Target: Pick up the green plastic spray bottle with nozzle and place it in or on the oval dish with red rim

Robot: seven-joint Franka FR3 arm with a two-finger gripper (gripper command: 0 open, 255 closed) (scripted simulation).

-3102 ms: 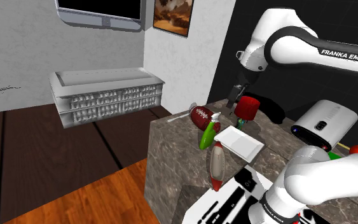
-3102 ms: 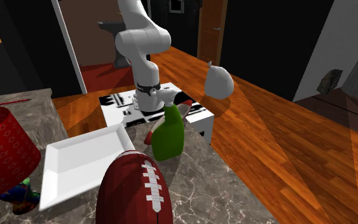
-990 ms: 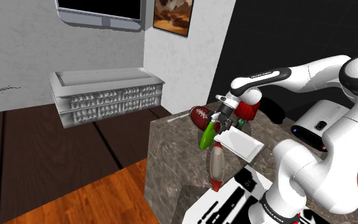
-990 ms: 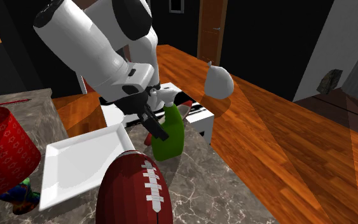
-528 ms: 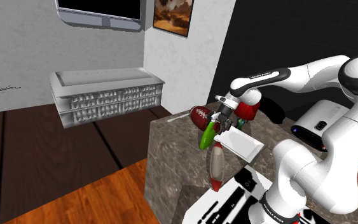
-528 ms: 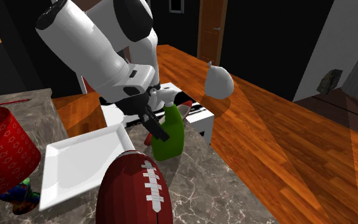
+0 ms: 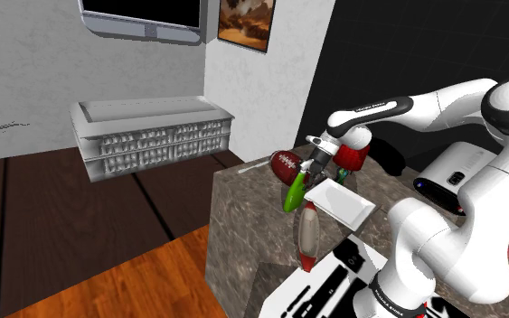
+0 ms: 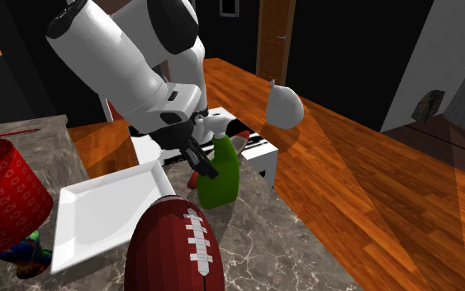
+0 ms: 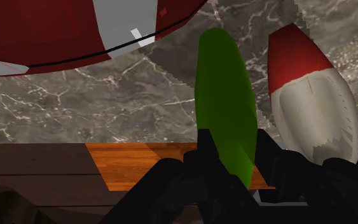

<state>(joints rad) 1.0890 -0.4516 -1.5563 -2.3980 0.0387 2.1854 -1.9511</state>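
Note:
The green spray bottle (image 7: pixel 294 193) stands near the marble counter's edge, its white nozzle up at my black gripper (image 7: pixel 314 171). Seen from the hand, the green body (image 9: pixel 225 105) runs out from between the two fingers, which clasp its upper end; the gripper (image 9: pixel 229 156) is shut on it. In the second exterior view the gripper (image 8: pixel 201 160) grips the bottle (image 8: pixel 220 177) just under the nozzle. The oval dish with red ends and a pale middle (image 7: pixel 307 237) leans at the counter's near edge, right beside the bottle (image 9: pixel 311 108).
A maroon football (image 7: pixel 287 165) lies just beyond the bottle, large in the second exterior view (image 8: pixel 181 248). A white square plate (image 7: pixel 341 201) lies beside the gripper. A red patterned shade (image 7: pixel 353 154) stands behind. The counter edge drops to the wood floor (image 7: pixel 144 280).
The fingers have drawn together onto the bottle's upper end. The arm and the bottle have stayed where they were while the fingers closed.

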